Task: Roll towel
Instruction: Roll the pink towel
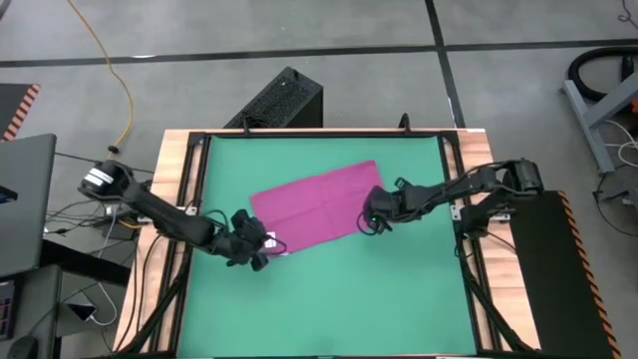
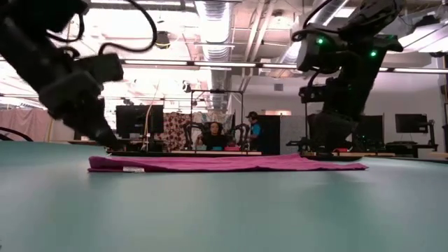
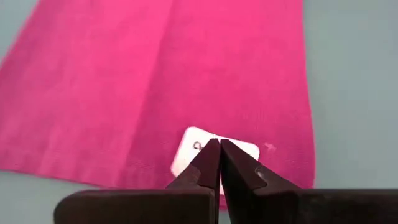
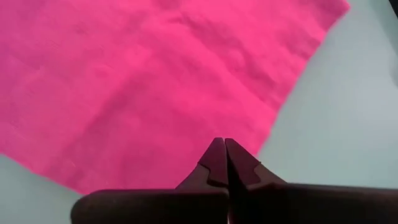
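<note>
— Both grippers are down on the towel (image 1: 317,204), see? Left gripper (image 3: 219,155) has its fingers pinched together right at the white tag (image 3: 186,148), on the near left corner.

— And the right gripper (image 4: 225,152)?

— Closed tight too, tips meeting over the towel's right edge, close to its near right corner. Whether either one has cloth pinched between the tips, I can't tell from here.

— Where's the towel lying?

— Flat, spread out, a bit askew, in the middle of the green mat (image 1: 319,309). That mat sits in a wooden-framed table (image 1: 169,170).

— Anything round about?

— A black box (image 1: 284,100) on the floor beyond the table, and a yellow cable (image 1: 115,75) trailing off to the left. Across the room, people (image 2: 211,135) sit at desks.
</note>
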`<state>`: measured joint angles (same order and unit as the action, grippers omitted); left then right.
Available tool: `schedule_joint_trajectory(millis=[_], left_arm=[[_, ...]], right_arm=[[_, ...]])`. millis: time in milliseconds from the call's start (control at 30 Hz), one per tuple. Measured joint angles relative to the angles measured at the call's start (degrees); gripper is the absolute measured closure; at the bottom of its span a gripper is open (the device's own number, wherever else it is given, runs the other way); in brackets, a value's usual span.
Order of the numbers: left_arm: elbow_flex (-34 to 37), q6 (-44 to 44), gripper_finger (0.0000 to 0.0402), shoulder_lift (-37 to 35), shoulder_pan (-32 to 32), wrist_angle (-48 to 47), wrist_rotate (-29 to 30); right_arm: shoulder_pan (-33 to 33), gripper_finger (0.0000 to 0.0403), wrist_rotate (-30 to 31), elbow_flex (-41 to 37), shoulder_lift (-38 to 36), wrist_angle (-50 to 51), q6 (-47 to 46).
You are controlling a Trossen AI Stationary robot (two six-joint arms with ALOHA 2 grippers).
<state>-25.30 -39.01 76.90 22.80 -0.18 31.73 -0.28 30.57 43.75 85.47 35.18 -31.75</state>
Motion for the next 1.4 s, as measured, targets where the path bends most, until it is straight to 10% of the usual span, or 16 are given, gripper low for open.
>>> schedule_joint_trajectory(millis=[867, 1167, 1400], left_arm=[[-0.2, -4.4, 0.0401, -1.0, -1.6, -14.9, -0.6], [-0.2, -3.1, 0.0401, -6.3, -5.6, -22.7, 11.5], [-0.2, 1.3, 0.0401, -9.6, -7.3, -14.7, 9.8]], right_arm=[[23.0, 0.0401, -7.6, -5.1, 0.1, -14.0, -26.7], [33.3, 0.0401, -9.9, 0.3, 0.1, -17.2, -25.3], [32.4, 0.0401, 7.9, 7.0, 0.1, -7.2, -17.3]])
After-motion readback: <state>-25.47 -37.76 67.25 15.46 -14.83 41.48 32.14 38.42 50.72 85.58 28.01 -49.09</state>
